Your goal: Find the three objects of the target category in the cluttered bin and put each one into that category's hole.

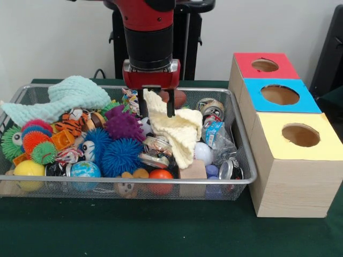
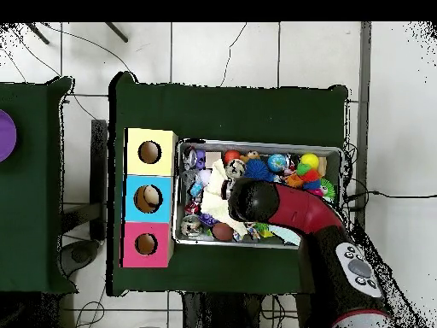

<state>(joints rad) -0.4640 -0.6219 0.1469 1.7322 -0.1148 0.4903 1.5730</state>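
Three boxes sat off to one side of your gripper (image 1: 156, 108): red box (image 1: 265, 65), blue box (image 1: 278, 95) and yellow box (image 1: 299, 135), each with a round hole on top, all lined up touching each other just beside the bin (image 1: 244, 155). Your gripper was open over a cream cloth (image 1: 174, 131), fingers either side of its top corner, with the rest lying below the tips over the middle of the pile. So yeah, wide open, not closed on fabric.

Right behind the gripper you had a brown ball (image 1: 179, 98), and a can (image 1: 210, 107) near that. Below the cloth there was another can (image 1: 155, 151) lying on its side, plus a white ball (image 1: 203, 153) just beside the cloth's lower edge. Toward the side away from the boxes: a purple spiky ball (image 1: 123, 125), a blue spiky ball (image 1: 119, 156), a tiger toy (image 1: 71, 125), and a mint cloth (image 1: 61, 99) draped over the bin's far corner. A globe ball (image 1: 85, 169), an orange ball (image 1: 160, 175) and a yellow ball (image 1: 28, 169) sat along the front wall.

From overhead, your arm (image 2: 299, 213) crossed the bin (image 2: 256, 143) and hid the gripper, cream cloth (image 2: 215, 195) poking out toward the boxes.
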